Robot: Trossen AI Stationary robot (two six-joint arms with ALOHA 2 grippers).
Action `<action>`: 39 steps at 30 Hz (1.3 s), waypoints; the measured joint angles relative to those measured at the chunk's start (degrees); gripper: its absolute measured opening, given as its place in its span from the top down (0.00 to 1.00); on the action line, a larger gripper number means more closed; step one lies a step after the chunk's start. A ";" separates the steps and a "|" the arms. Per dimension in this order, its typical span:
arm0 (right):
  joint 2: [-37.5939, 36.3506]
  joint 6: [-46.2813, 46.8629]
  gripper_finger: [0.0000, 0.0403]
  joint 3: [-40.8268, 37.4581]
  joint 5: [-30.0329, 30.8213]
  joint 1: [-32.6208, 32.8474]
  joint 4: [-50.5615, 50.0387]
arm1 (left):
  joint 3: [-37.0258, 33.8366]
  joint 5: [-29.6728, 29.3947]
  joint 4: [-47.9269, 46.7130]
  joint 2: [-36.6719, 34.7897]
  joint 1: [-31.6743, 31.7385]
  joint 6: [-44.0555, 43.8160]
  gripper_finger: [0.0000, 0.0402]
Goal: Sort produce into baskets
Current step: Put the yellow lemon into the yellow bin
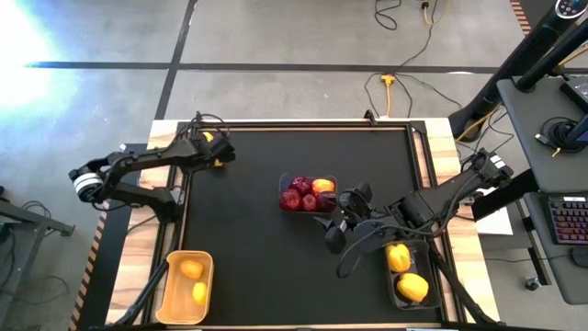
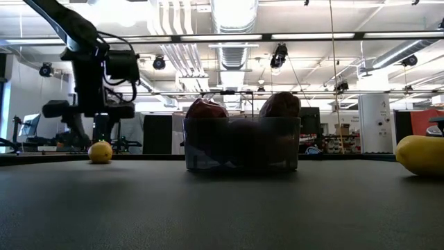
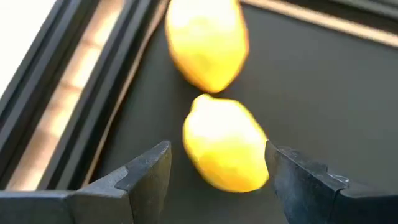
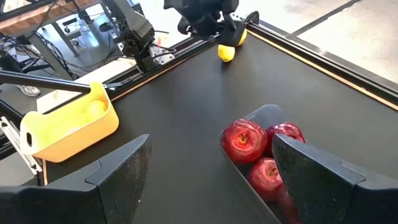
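Left gripper (image 3: 217, 171) at upper left of the table, fingers spread around a lemon (image 3: 225, 151), second lemon (image 3: 207, 42) just beyond, right gripper (image 1: 337, 230) released beside the clear basket (image 1: 308, 194) at centre, yellow basket (image 1: 186, 287) lower left.

Left arm (image 1: 147, 165): dark segmented links, white ring at its elbow, black cables.
Right arm (image 1: 441, 198): dark links, looping black cables.
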 joint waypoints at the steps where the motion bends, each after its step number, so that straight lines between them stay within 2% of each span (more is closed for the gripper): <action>1: 0.00 0.00 0.19 0.00 -0.01 0.00 0.00 | 0.50 -0.08 0.33 0.07 0.00 0.47 0.40; 8: 0.00 0.02 0.19 0.00 -0.02 -0.01 0.00 | 2.77 -3.01 0.96 0.10 0.09 -1.63 0.39; 16: -0.01 0.02 0.19 0.00 -0.01 -0.01 0.01 | 1.98 -0.08 0.68 0.50 0.09 -19.07 0.32; 26: 0.00 0.02 0.19 0.00 -0.02 -0.01 0.00 | 1.89 0.84 0.65 6.62 0.28 -31.81 0.32; 28: 0.00 0.02 0.19 0.00 -0.02 -0.01 0.00 | 1.83 1.23 1.08 8.73 0.33 -33.02 0.32; 32: 0.00 0.02 0.19 0.00 -0.01 -0.01 0.00 | 1.81 5.71 2.27 12.33 0.37 -33.76 0.32; 39: 0.00 0.02 0.19 0.00 -0.02 -0.01 0.02 | 2.05 5.80 2.56 14.58 0.74 -33.28 0.32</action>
